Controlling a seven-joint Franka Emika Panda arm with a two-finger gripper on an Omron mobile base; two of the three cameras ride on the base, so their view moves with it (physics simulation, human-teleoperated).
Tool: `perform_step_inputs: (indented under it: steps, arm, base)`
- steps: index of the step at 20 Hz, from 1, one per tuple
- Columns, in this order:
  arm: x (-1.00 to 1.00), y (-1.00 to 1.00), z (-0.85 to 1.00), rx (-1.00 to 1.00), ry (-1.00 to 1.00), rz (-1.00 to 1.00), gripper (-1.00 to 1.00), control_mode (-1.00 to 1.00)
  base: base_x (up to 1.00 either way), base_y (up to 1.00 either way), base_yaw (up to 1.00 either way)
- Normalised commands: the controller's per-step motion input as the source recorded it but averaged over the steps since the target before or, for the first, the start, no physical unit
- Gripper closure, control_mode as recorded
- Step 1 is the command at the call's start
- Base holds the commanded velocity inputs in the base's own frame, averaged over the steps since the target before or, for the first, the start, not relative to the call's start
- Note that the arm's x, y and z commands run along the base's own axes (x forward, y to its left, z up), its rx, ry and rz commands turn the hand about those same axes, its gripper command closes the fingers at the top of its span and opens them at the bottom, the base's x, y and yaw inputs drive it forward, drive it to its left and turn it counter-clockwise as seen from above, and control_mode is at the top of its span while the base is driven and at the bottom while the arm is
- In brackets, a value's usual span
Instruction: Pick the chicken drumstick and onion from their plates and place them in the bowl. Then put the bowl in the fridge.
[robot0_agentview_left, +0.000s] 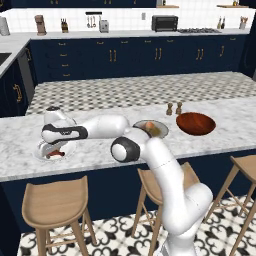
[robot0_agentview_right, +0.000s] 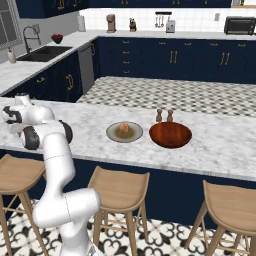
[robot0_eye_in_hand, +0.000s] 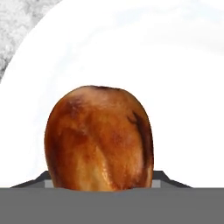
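the arm reaches low to its left over the marble counter (robot0_agentview_left: 100, 155), hand down on the white plate (robot0_agentview_left: 42, 154) near the counter's front edge, where the chicken drumstick (robot0_agentview_left: 56, 154) lies as a small reddish-brown shape under the wrist. in the hand view the drumstick (robot0_eye_in_hand: 99, 139) sits right up against the camera on the white plate (robot0_eye_in_hand: 175, 87), its fat end between the two dark finger tips, which barely peek out on either side at the bottom. the gripper (robot0_eye_in_hand: 99, 186) straddles the meat, but whether the jaws already pinch it or stand just off it cannot be told from these pictures. the step in hand looks like the first pick, drumstick off its plate. the onion (robot0_agentview_right: 123, 128) sits on the grey-rimmed plate (robot0_agentview_right: 112, 136) further along the counter, untouched, and the bowl (robot0_agentview_right: 170, 135) stands just beside that plate, nothing visible inside it, with two small shakers (robot0_agentview_right: 164, 116) behind it. the fridge is not part of this moment. the next move likely calls for a firm squeeze on the fat end, a straight lift clear of the plate, then a swing right past the onion plate to drop it in the bowl; the glazed round shape may slip if the pinch is off centre.
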Motion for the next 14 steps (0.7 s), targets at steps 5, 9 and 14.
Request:
perform_step_inputs:
  steps: [5,9,14]
  arm:
    - [-0.92,-0.68,-0.07,0.18,-0.13,0.0,1.0,-1.0]
    - [-0.72,-0.57,0.88,0.05,-0.1,0.0,1.0,-1.0]
    - [-0.6,-0.87,0.52,0.0,0.0,-0.05,1.0,-1.0]
  base:
    - [0.0,0.0,0.0]
    - [0.0,0.0,0.0]
    - [0.0,0.0,0.0]
